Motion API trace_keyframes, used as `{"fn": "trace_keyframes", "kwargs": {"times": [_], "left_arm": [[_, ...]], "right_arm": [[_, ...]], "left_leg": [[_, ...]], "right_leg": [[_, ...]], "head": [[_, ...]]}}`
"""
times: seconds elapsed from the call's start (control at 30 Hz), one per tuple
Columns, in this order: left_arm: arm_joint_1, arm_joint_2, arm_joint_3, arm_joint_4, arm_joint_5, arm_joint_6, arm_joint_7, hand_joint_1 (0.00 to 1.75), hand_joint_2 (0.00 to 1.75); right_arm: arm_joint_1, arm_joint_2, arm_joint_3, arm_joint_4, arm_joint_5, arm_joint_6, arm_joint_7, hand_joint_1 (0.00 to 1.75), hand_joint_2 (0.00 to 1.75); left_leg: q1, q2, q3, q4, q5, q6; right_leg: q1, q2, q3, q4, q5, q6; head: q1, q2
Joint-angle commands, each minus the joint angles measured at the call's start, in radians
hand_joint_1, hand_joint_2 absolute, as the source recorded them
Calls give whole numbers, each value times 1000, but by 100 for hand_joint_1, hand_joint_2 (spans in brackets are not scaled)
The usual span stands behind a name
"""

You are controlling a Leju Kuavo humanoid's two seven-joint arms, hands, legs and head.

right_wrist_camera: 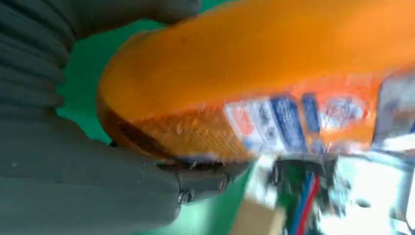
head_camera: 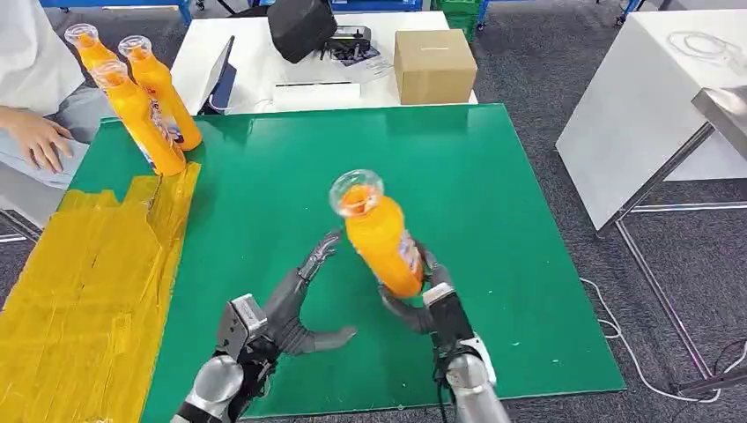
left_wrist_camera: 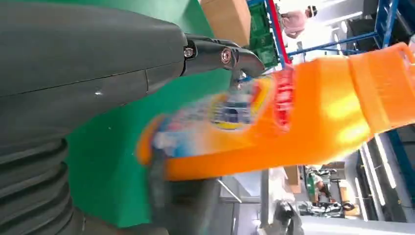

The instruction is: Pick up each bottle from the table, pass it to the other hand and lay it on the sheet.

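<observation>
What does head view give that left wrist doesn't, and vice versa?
Head view alone: three more orange bottles at the table's far left corner, the yellow sheet, and a person's hand at the left edge.

Left wrist alone: the bottle's label up close, though blurred, and blue racking in the background.

Both: the right hand gripping the lifted bottle near its base, and the left hand, fingers apart and holding nothing, beside the bottle, over the green mat.
</observation>
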Motion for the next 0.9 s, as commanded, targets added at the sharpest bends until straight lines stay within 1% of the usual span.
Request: {"fn": "trace_keyframes", "kwargs": {"times": [0.03,0.17,0.2,0.37,0.53,0.6,0.63,0.9], "left_arm": [[-75,-4,34,103,83,-21,33,0,175],[-80,-7,46,110,99,-21,39,0,175],[-99,-10,70,137,176,-75,56,0,175],[-96,-14,62,139,174,-74,57,0,175],[-101,-21,62,172,208,-78,82,0,175],[-103,-19,64,174,209,-78,83,0,175],[-103,-19,64,174,209,-78,83,0,175],[-112,-23,77,193,233,-77,99,0,175]], "right_arm": [[-86,33,85,278,7,0,-7,175,175],[-89,36,96,293,16,-12,-6,175,175],[-97,41,119,328,33,-28,-13,175,175],[-99,36,120,325,36,-35,-13,175,175],[-87,30,115,314,42,-48,-10,175,175],[-86,31,115,313,42,-49,-10,175,175],[-86,31,115,313,42,-49,-10,175,175],[-84,32,125,306,59,-65,-14,175,175]], "left_leg": [[1,2,2,-1,0,-1],[2,2,3,-1,0,-1],[1,2,2,-1,0,-1],[2,1,3,-1,-1,-1],[1,0,1,-1,0,0],[3,0,4,0,-1,-1],[1,0,2,-1,0,-1],[1,0,1,0,0,-1]], "right_leg": [[1,1,2,-2,1,-1],[2,1,3,-2,1,-2],[2,0,2,-2,1,-2],[3,-1,4,-2,0,-3],[1,-1,2,-2,0,-1],[4,-3,7,-3,-1,-4],[1,-1,2,-2,0,-2],[1,-1,2,-1,0,-1]], "head": [[0,0],[0,0],[0,0],[0,0],[0,0],[0,0],[0,0],[0,0]]}}
